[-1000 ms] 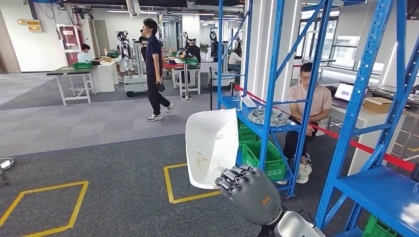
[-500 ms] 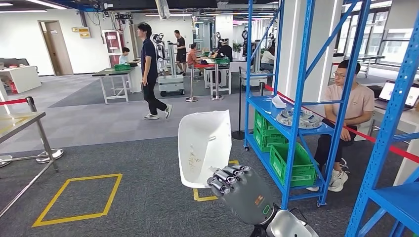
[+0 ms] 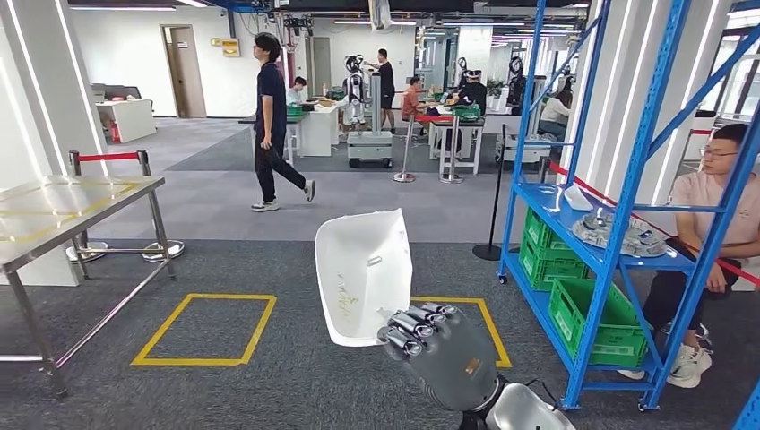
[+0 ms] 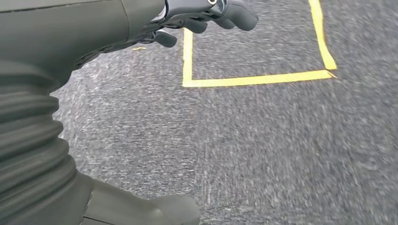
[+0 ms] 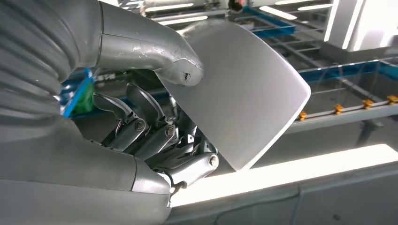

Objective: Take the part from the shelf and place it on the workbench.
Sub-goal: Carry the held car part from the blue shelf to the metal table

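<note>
My right hand (image 3: 441,351) grips a white curved shell part (image 3: 363,269) by its lower edge and holds it upright in front of me, above the carpet. In the right wrist view the thumb (image 5: 155,56) presses one face of the part (image 5: 244,98) and the dark fingers (image 5: 150,126) curl behind it. The blue shelf (image 3: 609,242) stands to my right. The metal workbench (image 3: 54,210), with yellow tape lines on its top, stands at the far left. My left hand (image 4: 202,11) hangs over the carpet with nothing in it, fingers apart from the thumb.
Yellow taped squares (image 3: 206,330) mark the grey carpet ahead. Green crates (image 3: 596,318) and a grey round part (image 3: 618,235) sit on the shelf. A person (image 3: 717,206) sits behind the shelf. Another person (image 3: 273,116) walks across the aisle. A red-belt stanchion (image 3: 107,157) stands beyond the workbench.
The camera has turned left: the shelf slid to the picture's right and the workbench came into view at the left. The part stays in my right hand.
</note>
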Robot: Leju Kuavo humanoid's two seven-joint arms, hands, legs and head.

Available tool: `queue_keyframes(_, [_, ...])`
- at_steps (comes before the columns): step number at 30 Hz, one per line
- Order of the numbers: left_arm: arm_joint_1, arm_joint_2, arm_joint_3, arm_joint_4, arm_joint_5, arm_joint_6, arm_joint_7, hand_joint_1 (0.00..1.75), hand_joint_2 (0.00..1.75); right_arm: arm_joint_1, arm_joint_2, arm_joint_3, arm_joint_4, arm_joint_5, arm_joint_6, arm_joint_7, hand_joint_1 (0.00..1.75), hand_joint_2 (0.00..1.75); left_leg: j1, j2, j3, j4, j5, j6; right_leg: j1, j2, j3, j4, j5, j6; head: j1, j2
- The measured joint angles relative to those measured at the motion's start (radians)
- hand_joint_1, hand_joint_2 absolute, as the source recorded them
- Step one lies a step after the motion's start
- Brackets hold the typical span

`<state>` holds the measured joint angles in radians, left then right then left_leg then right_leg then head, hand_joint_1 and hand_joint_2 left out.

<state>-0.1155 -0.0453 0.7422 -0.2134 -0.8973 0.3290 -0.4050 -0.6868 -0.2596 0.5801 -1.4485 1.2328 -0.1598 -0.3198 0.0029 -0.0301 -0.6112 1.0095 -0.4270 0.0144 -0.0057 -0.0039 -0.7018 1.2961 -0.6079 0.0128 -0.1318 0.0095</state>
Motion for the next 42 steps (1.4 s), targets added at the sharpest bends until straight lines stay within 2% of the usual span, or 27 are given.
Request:
queue_keyframes(1, [0.001,0.000,0.000,0.000,0.001,0.000,-0.001,0.00,1.75,0.000,0.000,0.002,0.003,0.000,0.000,0.001,1.75,1.75,0.000,-0.016,0.000,0.002,0.000,0.000,-0.001,0.002,-0.008,0.003,0.016,0.000,-0.001,0.000])
queue_keyframes(2, [0.001,0.001,0.000,0.000,0.002,0.000,-0.002,0.00,1.75,-0.002,0.000,0.005,0.006,0.000,0.001,0.001,1.75,1.75,0.001,-0.031,0.000,0.004,-0.001,-0.001,-0.002,0.006,0.004,-0.036,0.050,-0.001,-0.001,0.000])
queue_keyframes(4, [0.000,0.001,0.000,0.000,0.003,0.000,-0.003,0.00,1.75,-0.011,0.000,0.009,0.011,-0.001,0.002,0.001,1.75,1.75,0.002,-0.060,-0.003,0.010,-0.003,-0.008,-0.009,0.044,0.059,-0.169,0.122,-0.003,-0.003,0.000])
queue_keyframes(5, [-0.001,0.001,0.000,0.000,0.003,0.000,-0.004,0.00,1.75,-0.017,0.001,0.011,0.013,-0.001,0.002,0.001,1.75,1.75,0.003,-0.074,-0.009,0.014,-0.003,-0.013,-0.013,0.068,0.081,-0.221,0.140,-0.004,-0.002,0.000])
queue_keyframes(7, [-0.004,0.001,0.001,0.000,0.003,0.001,-0.004,0.00,1.75,-0.028,0.005,0.013,0.021,-0.001,0.005,0.001,1.75,1.75,0.008,-0.100,-0.021,0.016,0.002,-0.029,-0.013,0.092,0.096,-0.256,0.140,-0.006,0.001,0.000])
queue_keyframes(9, [-0.002,0.001,0.002,0.000,0.004,0.002,-0.004,0.00,1.75,-0.038,0.015,0.016,0.029,0.000,0.007,0.002,1.75,1.75,0.013,-0.117,-0.030,0.012,0.007,-0.044,-0.012,0.068,0.098,-0.262,0.143,-0.015,0.005,0.000])
queue_keyframes(10, [-0.001,0.001,0.003,0.000,0.005,0.002,-0.004,0.00,1.75,-0.043,0.022,0.018,0.031,0.002,0.007,0.004,1.75,1.75,0.011,-0.102,-0.036,0.020,0.001,-0.049,-0.012,0.054,0.101,-0.267,0.145,-0.023,0.005,0.000])
queue_keyframes(11, [-0.002,0.001,0.003,0.000,0.005,0.002,-0.005,0.00,1.75,-0.048,0.029,0.020,0.033,0.004,0.006,0.007,1.75,1.75,0.009,-0.074,-0.050,0.045,-0.014,-0.053,-0.013,0.040,0.104,-0.271,0.147,-0.030,0.004,0.000])
queue_keyframes(13, [-0.007,0.000,0.003,0.000,0.006,0.002,-0.006,0.00,1.75,-0.051,0.035,0.024,0.035,0.010,0.005,0.014,1.75,1.75,0.005,-0.005,-0.105,0.159,-0.072,-0.058,-0.008,0.009,0.106,-0.275,0.147,-0.039,-0.003,0.000])
queue_keyframes(15, [-0.008,-0.001,0.004,0.000,0.007,0.002,-0.006,0.00,1.75,-0.048,0.037,0.028,0.038,0.013,0.005,0.018,1.75,1.75,0.006,0.019,-0.159,0.277,-0.116,-0.061,-0.003,-0.022,0.106,-0.275,0.145,-0.043,-0.008,0.000])
queue_keyframes(16, [-0.007,-0.002,0.004,0.000,0.007,0.002,-0.007,0.00,1.75,-0.047,0.038,0.031,0.040,0.014,0.005,0.018,1.75,1.75,0.006,0.022,-0.163,0.291,-0.113,-0.061,-0.002,-0.036,0.107,-0.275,0.144,-0.043,-0.008,0.000])
queue_keyframes(17, [-0.006,-0.002,0.004,0.000,0.007,0.002,-0.007,0.00,1.75,-0.046,0.039,0.033,0.041,0.014,0.005,0.018,1.75,1.75,0.006,0.026,-0.147,0.264,-0.093,-0.060,-0.001,-0.049,0.107,-0.274,0.143,-0.043,-0.009,0.000])
queue_keyframes(18, [-0.006,-0.002,0.004,0.000,0.007,0.002,-0.007,0.00,1.75,-0.046,0.041,0.034,0.042,0.014,0.005,0.018,1.75,1.75,0.005,0.034,-0.113,0.203,-0.062,-0.058,-0.001,-0.061,0.109,-0.274,0.142,-0.042,-0.011,0.000])
queue_keyframes(20, [-0.007,-0.001,0.004,0.000,0.008,0.002,-0.007,0.00,1.75,-0.047,0.043,0.035,0.042,0.015,0.004,0.019,1.75,1.75,-0.002,0.080,-0.037,0.066,-0.018,-0.048,0.003,-0.082,0.112,-0.273,0.138,-0.036,-0.018,0.000])
queue_keyframes(22, [-0.006,-0.001,0.004,0.000,0.008,0.002,-0.007,0.00,1.75,-0.047,0.045,0.035,0.043,0.019,0.002,0.020,1.75,1.75,-0.011,0.103,-0.006,0.009,-0.009,-0.033,0.008,-0.100,0.116,-0.273,0.134,-0.028,-0.027,0.000])
queue_keyframes(24, [-0.004,-0.001,0.005,0.000,0.009,0.001,-0.006,0.00,1.75,-0.045,0.046,0.035,0.044,0.026,0.000,0.022,1.75,1.75,-0.010,0.079,-0.004,0.005,-0.006,-0.021,0.009,-0.114,0.121,-0.276,0.130,-0.019,-0.032,0.000])
queue_keyframes(26, [-0.003,-0.001,0.005,0.000,0.009,0.001,-0.006,0.00,1.75,-0.044,0.047,0.034,0.044,0.032,-0.004,0.025,1.75,1.75,-0.004,0.057,0.002,-0.002,-0.001,-0.010,0.004,-0.081,0.113,-0.246,0.107,-0.007,-0.037,0.000])
queue_keyframes(28, [-0.005,-0.002,0.005,0.000,0.009,0.000,-0.006,0.00,1.75,-0.040,0.047,0.034,0.045,0.037,-0.008,0.030,1.75,1.75,0.001,0.035,0.005,-0.005,0.001,-0.002,-0.001,-0.023,0.062,-0.136,0.052,0.002,-0.040,0.000])
queue_keyframes(30, [-0.006,-0.002,0.005,0.000,0.009,-0.002,-0.004,0.00,1.75,-0.030,0.047,0.033,0.047,0.044,-0.008,0.032,1.75,1.75,0.001,0.011,0.004,-0.004,0.000,0.001,-0.003,-0.001,-0.007,-0.008,0.010,0.006,-0.039,0.000])
queue_keyframes(31, [-0.006,-0.002,0.005,0.000,0.009,-0.003,-0.004,0.00,1.75,-0.026,0.047,0.033,0.048,0.046,-0.007,0.032,1.75,1.75,0.002,-0.004,0.004,-0.003,0.000,0.001,-0.004,0.000,-0.024,0.017,0.013,0.007,-0.038,0.000])
queue_keyframes(32, [-0.006,-0.003,0.006,0.000,0.009,-0.005,-0.003,0.00,1.75,-0.024,0.047,0.033,0.048,0.048,-0.005,0.032,1.75,1.75,0.003,-0.018,0.005,-0.001,-0.001,0.000,-0.005,0.002,-0.022,0.000,0.037,0.007,-0.038,0.000])
queue_keyframes(33, [-0.006,-0.003,0.006,0.000,0.009,-0.006,-0.003,0.00,1.75,-0.023,0.047,0.032,0.048,0.049,-0.004,0.031,1.75,1.75,0.004,-0.033,0.005,0.002,-0.003,-0.002,-0.007,0.008,-0.001,-0.056,0.075,0.007,-0.038,0.000])
queue_keyframes(35, [-0.007,-0.005,0.006,0.000,0.009,-0.007,-0.003,0.00,1.75,-0.025,0.047,0.031,0.049,0.052,-0.001,0.028,1.75,1.75,0.007,-0.059,0.002,0.010,-0.007,-0.011,-0.014,0.047,0.060,-0.196,0.138,0.006,-0.039,0.000])
queue_keyframes(37, [-0.007,-0.005,0.006,0.000,0.009,-0.008,-0.003,0.00,1.75,-0.026,0.048,0.029,0.051,0.053,0.000,0.025,1.75,1.75,0.009,-0.082,-0.007,0.014,-0.007,-0.025,-0.017,0.076,0.090,-0.260,0.149,0.005,-0.036,0.000])
queue_keyframes(39, [-0.003,-0.005,0.006,0.000,0.009,-0.008,-0.003,0.00,1.75,-0.027,0.050,0.029,0.052,0.054,0.002,0.023,1.75,1.75,0.013,-0.104,-0.014,0.009,-0.003,-0.041,-0.013,0.061,0.094,-0.264,0.147,-0.005,-0.032,0.000])
queue_keyframes(40, [-0.001,-0.005,0.006,0.000,0.009,-0.008,-0.003,0.00,1.75,-0.028,0.051,0.029,0.052,0.054,0.002,0.023,1.75,1.75,0.013,-0.101,-0.018,0.012,-0.005,-0.048,-0.012,0.050,0.096,-0.268,0.148,-0.013,-0.030,0.000])
queue_keyframes(42, [-0.001,-0.005,0.006,0.000,0.009,-0.008,-0.003,0.00,1.75,-0.029,0.054,0.028,0.052,0.054,0.001,0.022,1.75,1.75,0.010,-0.054,-0.044,0.063,-0.036,-0.057,-0.013,0.025,0.100,-0.275,0.151,-0.028,-0.038,0.000])
